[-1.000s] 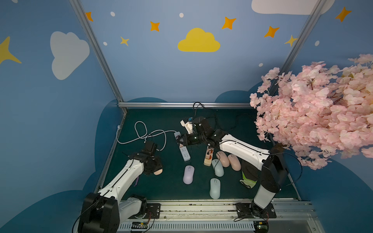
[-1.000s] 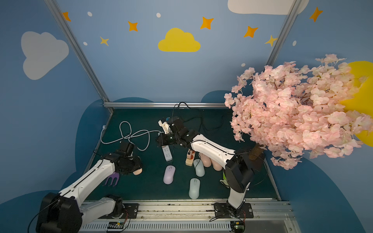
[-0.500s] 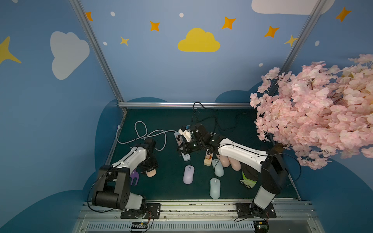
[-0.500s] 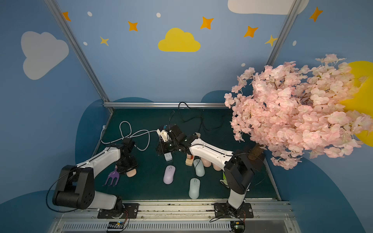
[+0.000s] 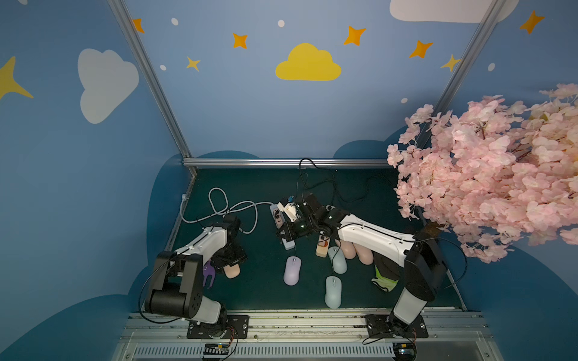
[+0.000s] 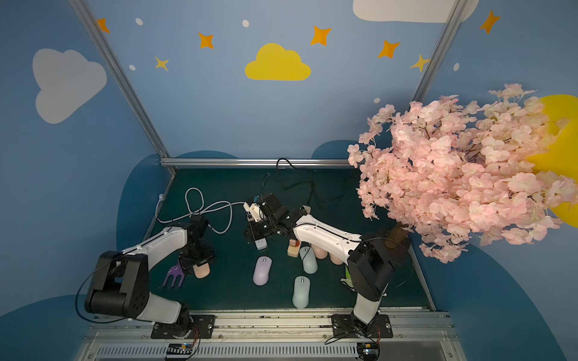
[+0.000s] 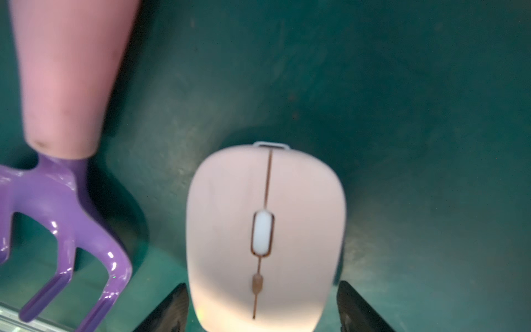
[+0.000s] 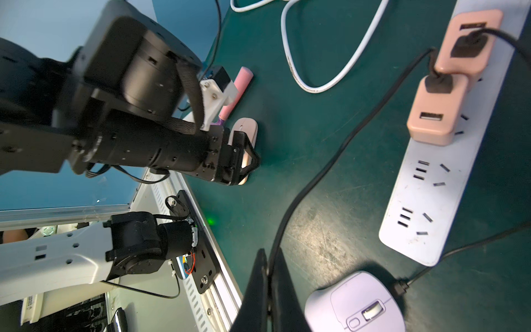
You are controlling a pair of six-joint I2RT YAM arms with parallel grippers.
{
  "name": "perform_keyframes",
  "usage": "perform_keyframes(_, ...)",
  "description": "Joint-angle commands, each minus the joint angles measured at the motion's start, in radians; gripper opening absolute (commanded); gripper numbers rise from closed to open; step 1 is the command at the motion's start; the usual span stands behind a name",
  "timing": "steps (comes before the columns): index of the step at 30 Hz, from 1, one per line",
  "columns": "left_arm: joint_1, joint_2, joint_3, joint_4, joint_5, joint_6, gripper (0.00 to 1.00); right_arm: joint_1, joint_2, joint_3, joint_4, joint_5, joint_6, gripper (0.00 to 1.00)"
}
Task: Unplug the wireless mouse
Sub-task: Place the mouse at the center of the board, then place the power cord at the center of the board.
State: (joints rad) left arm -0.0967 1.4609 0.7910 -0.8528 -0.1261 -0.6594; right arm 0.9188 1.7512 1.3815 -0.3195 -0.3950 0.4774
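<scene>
The pink mouse (image 7: 264, 230) lies on the green table (image 7: 402, 100), toward 8 o'clock from the table's middle, and nothing is plugged into its front port. The left fingers (image 7: 353, 312) stand wide apart, one on each side of its rear. Both fingers and the mouse's back end are cut off by the frame edge, and that wrist view is softly blurred. In both top views the left wrist covers most of the mouse, so only its rounded end shows. A purple fork (image 7: 66, 218) lies just beside the mouse, at its 9 o'clock in the top views.

The right fingers (image 8: 257, 293) are closed on a black cable (image 8: 330, 169). The cable runs to a pink adapter (image 8: 434, 115) on the white power strip (image 8: 425, 186), which sits near the table's middle, toward 10 o'clock. In the top views that grip is hidden beneath the wrist. A purple mouse (image 8: 356, 304) is cut off at the frame edge.
</scene>
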Motion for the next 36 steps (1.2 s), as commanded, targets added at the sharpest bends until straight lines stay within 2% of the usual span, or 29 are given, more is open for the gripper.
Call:
perform_keyframes(1,0.001,-0.080,0.011,-0.018,-0.008,-0.014,0.86,0.003,-0.046,0.019,-0.059,0.065,-0.030,0.00)
perform_keyframes(5,0.000,-0.168,0.022,0.033,0.043,0.011,0.99,0.002,-0.047,0.037,-0.138,0.162,-0.056,0.07)
perform_keyframes(10,0.000,-0.343,-0.037,0.200,0.191,0.052,1.00,0.002,-0.060,0.053,-0.196,0.237,-0.088,0.26)
perform_keyframes(13,0.000,-0.434,-0.091,0.347,0.301,0.015,0.99,0.003,-0.054,0.085,-0.232,0.263,-0.105,0.36)
perform_keyframes(18,0.005,-0.472,-0.167,0.545,0.416,-0.092,0.91,0.005,0.000,0.177,-0.290,0.306,-0.107,0.37)
perform_keyframes(24,0.051,-0.444,-0.268,0.780,0.556,-0.230,0.86,0.006,0.159,0.362,-0.405,0.374,-0.079,0.33)
perform_keyframes(31,0.131,-0.444,-0.367,0.951,0.685,-0.332,0.85,0.007,0.326,0.523,-0.463,0.428,-0.080,0.31)
perform_keyframes(36,0.150,-0.439,-0.389,0.981,0.711,-0.345,0.85,0.004,0.425,0.634,-0.516,0.474,-0.084,0.31)
